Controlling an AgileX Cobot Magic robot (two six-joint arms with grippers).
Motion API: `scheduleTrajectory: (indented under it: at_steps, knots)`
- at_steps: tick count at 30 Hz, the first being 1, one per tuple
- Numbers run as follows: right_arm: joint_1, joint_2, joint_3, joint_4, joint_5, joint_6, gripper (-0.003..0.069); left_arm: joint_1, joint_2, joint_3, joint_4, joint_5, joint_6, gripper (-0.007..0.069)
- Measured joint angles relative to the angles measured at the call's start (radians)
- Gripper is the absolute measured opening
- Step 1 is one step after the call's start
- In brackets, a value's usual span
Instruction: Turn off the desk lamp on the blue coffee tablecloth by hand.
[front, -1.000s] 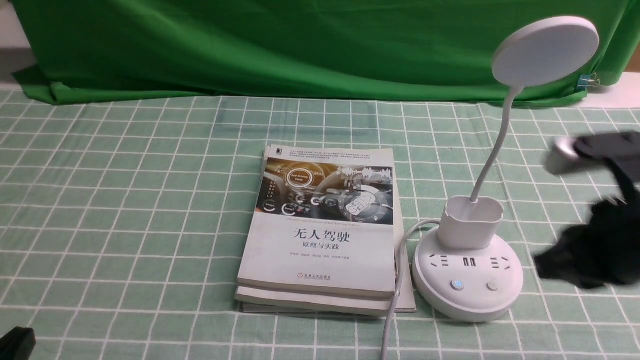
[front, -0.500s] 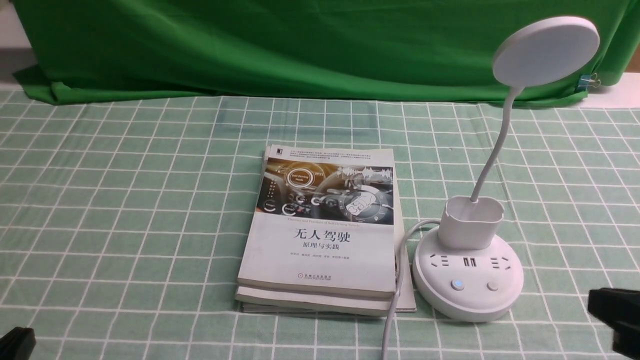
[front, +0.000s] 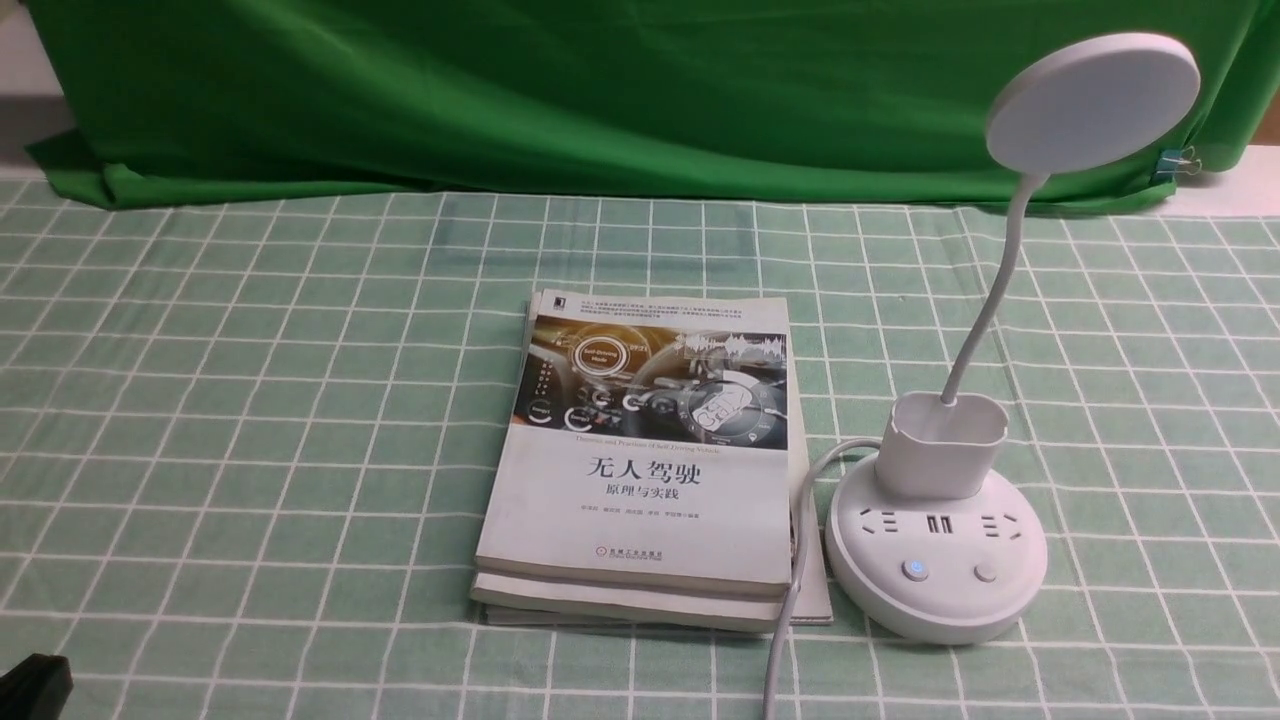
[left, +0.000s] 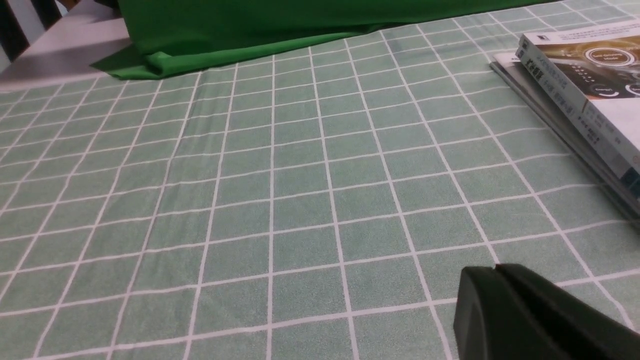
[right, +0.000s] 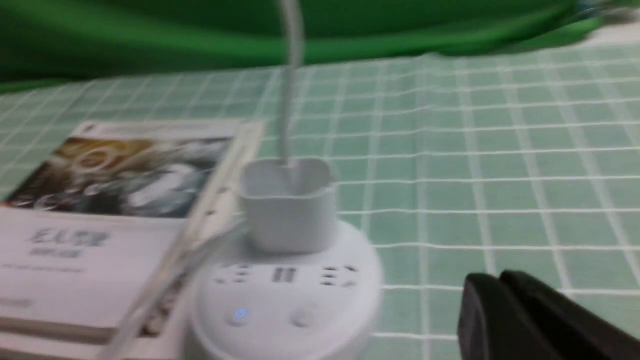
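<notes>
The white desk lamp (front: 935, 560) stands on the mint grid tablecloth (front: 250, 420), right of centre, its disc head (front: 1092, 102) unlit and its left base button (front: 914, 570) glowing blue. The right wrist view shows the lamp base (right: 285, 295) blurred. My right gripper (right: 495, 280) is shut and empty, and is out of the front view. My left gripper (left: 495, 270) is shut and empty above the cloth; only a black corner of it (front: 30, 685) shows at the front view's lower left.
A stack of books (front: 640, 460) lies just left of the lamp, with the lamp's white cord (front: 795, 590) running along its right edge. It also shows in the left wrist view (left: 580, 85). A dark green backdrop cloth (front: 600, 90) hangs at the back.
My right arm has pulled back from beside the lamp, down and to the right, and has left the front view. The lamp and books have not moved.
</notes>
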Motion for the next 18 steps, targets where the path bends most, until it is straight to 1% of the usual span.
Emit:
scheduleTrajectory:
  at_steps: [4, 7, 12, 18]
  knots:
    - [-0.029, -0.169, 0.095, 0.000, -0.006, -0.013, 0.0029, 0.000, 0.000, 0.000, 0.000, 0.000, 0.000, 0.0000]
    - [-0.044, -0.280, 0.104, -0.002, 0.031, -0.024, 0.0029, 0.000, 0.000, 0.000, 0.000, 0.000, 0.000, 0.0000]
    - [-0.051, -0.323, 0.104, -0.002, 0.088, -0.029, 0.0031, 0.000, 0.000, 0.000, 0.000, 0.000, 0.000, 0.0000]
    - [-0.051, -0.323, 0.104, -0.002, 0.096, -0.032, 0.0036, 0.000, 0.000, 0.000, 0.000, 0.000, 0.000, 0.0000]
